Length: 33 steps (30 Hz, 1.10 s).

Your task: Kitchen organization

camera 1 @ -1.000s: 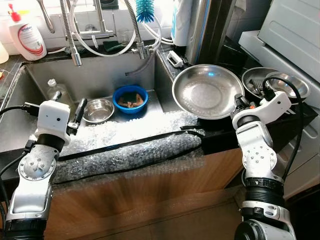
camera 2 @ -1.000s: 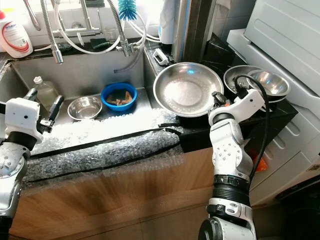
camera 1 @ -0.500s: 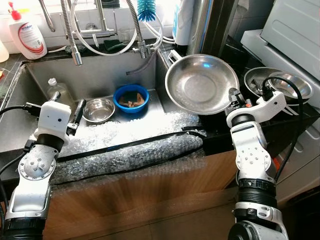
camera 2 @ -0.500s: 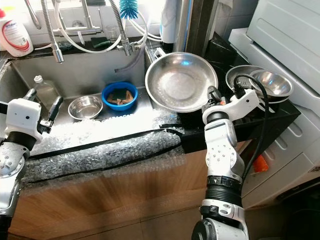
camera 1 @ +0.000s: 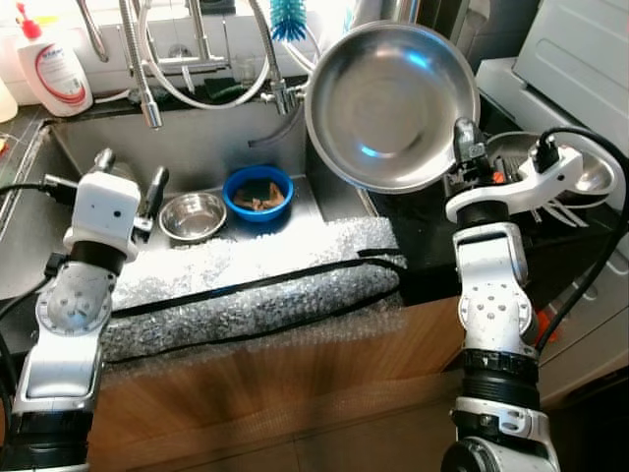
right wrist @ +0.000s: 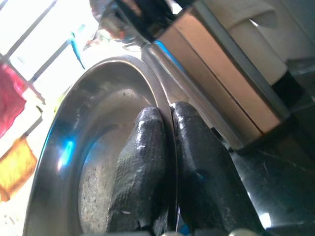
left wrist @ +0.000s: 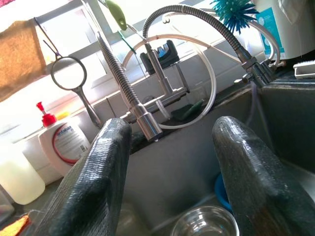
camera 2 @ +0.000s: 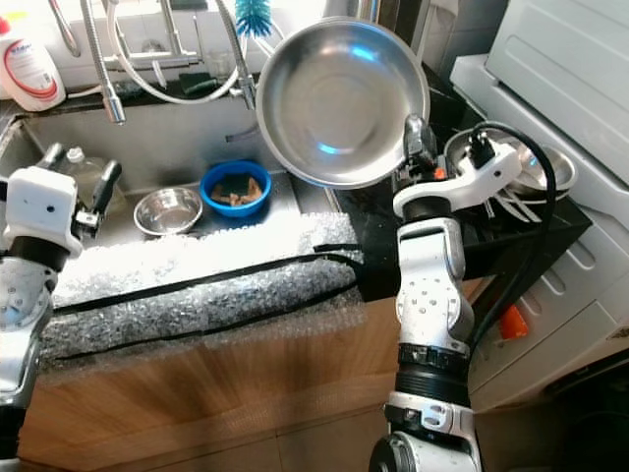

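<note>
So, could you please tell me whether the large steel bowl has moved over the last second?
Yes. The right hand has lifted the large steel bowl off the black counter and tilted it up, toward the faucet.

We see the sink (camera 1: 59, 157) on the left, counter (camera 1: 432, 231) on the right. In the sink: small bowl (camera 1: 192, 216), second bowl (camera 1: 257, 190) just right of it, bottle (camera 1: 103, 167) at the left. Faucet hoses (camera 1: 147, 79) behind the sink, soap bottle (camera 1: 54, 64) far left. Padding (camera 1: 256, 280) lies along the front edge. Large pan (camera 1: 391, 91) is held tilted above the counter's left end by the right gripper (camera 1: 464, 147); stacked bowls (camera 1: 580, 177) to its right. Left gripper (camera 1: 128, 177) over the sink's left part
</note>
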Motion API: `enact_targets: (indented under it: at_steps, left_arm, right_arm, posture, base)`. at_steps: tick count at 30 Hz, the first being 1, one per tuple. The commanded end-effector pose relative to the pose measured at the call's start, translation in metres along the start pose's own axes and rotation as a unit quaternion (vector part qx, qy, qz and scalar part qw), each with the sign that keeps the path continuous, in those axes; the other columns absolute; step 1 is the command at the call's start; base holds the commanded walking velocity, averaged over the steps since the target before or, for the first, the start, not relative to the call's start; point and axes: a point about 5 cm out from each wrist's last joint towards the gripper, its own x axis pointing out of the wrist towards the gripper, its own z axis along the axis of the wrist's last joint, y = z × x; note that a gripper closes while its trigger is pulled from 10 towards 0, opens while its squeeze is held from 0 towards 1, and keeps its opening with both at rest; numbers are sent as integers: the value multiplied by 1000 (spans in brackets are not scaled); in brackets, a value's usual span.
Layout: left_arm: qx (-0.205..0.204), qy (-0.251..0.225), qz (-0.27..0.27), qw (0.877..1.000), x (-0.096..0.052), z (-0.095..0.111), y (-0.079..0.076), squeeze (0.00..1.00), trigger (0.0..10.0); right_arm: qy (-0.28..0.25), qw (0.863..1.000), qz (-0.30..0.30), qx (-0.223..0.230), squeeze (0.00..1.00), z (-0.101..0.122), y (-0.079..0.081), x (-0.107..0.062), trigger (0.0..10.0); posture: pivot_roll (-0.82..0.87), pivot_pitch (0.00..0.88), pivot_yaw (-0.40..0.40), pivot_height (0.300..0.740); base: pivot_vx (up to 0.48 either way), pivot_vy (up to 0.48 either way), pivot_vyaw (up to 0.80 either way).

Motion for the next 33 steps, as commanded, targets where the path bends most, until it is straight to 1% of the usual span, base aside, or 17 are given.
enact_targets:
  at_steps: [1, 3, 4, 11, 16, 17, 18, 20, 22, 23, 24, 25, 26, 28, 29, 33]
  left_arm:
    - [-11, -8, -2, 1000, 2, 7, 1, 0, 10000]
    - [-25, -6, 0, 1000, 2, 8, 3, 0, 10000]
    - [-25, -6, 0, 1000, 2, 8, 3, 0, 10000]
    - [-60, -2, -6, 998, 3, 11, 3, 0, 10000]
    - [-72, 0, -8, 997, 3, 12, 4, 0, 10000]
    - [-86, 0, -4, 996, 3, 13, 4, 0, 10000]
    - [-126, 1, 2, 992, 3, 15, 6, 0, 10000]
    - [-161, -1, -3, 987, 5, 17, 6, 0, 10000]
    - [-188, 4, -32, 982, 6, 19, -1, 0, 10000]
    - [-207, 4, -51, 977, 6, 21, -6, 0, 10000]
    - [-233, -2, -73, 970, 6, 25, -13, 0, 10000]
    - [-233, -2, -73, 970, 6, 25, -13, 0, 10000]
    - [-255, -10, -93, 962, 6, 31, -19, 0, 10000]
    - [-273, -13, -108, 956, 6, 35, -22, 0, 10000]
    - [-286, -15, -122, 950, 5, 37, -24, 0, 10000]
    - [-302, -9, -148, 942, 4, 39, -31, 0, 10000]
  right_arm:
    - [-6, 999, 37, -26, 0, 8, 8, -1, 10000]
    - [4, 998, 54, -41, 0, 11, 6, -5, 10000]
    - [4, 998, 54, -41, 0, 11, 6, -5, 10000]
    - [38, 991, 96, -85, 0, 16, 0, -13, 10000]
    - [46, 989, 102, -92, 0, 18, -2, -15, 10000]
    - [51, 988, 108, -98, 0, 18, -2, -16, 10000]
    - [62, 984, 122, -113, 0, 18, -1, -18, 10000]
    - [65, 983, 127, -116, 0, 17, -1, -18, 10000]
    - [69, 982, 130, -116, 0, 16, -1, -18, 10000]
    - [70, 982, 132, -116, 0, 15, 0, -18, 10000]
    - [70, 982, 132, -113, 0, 13, 0, -18, 10000]
    - [70, 982, 132, -113, 0, 13, 0, -18, 10000]
    - [71, 982, 135, -110, 0, 10, 2, -18, 10000]
    - [74, 981, 140, -109, 0, 7, 4, -19, 10000]
    - [78, 980, 147, -109, 0, 5, 6, -20, 10000]
    - [84, 978, 158, -106, 0, 2, 9, -21, 10000]
  posture:
    - [59, 93, -29, 740]
    - [58, 94, -30, 740]
    - [58, 94, -30, 740]
    - [55, 93, -28, 740]
    - [56, 94, -27, 740]
    - [57, 94, -28, 740]
    - [56, 94, -27, 740]
    - [58, 94, -27, 740]
    - [58, 94, -27, 740]
    - [58, 94, -25, 740]
    - [59, 94, -24, 740]
    - [59, 94, -24, 740]
    - [59, 94, -24, 740]
    - [64, 92, -24, 740]
    - [63, 91, -24, 740]
    - [66, 87, -25, 740]
  base:
    - [0, 0, 0]
    - [0, 0, 0]
    - [0, 0, 0]
    - [0, 0, 0]
    - [0, 0, 0]
    - [0, 0, 0]
    - [0, 0, 0]
    - [0, 0, 0]
    - [0, 0, 0]
    - [0, 0, 0]
    - [0, 0, 0]
    - [0, 0, 0]
    - [0, 0, 0]
    - [0, 0, 0]
    - [0, 0, 0]
    - [0, 0, 0]
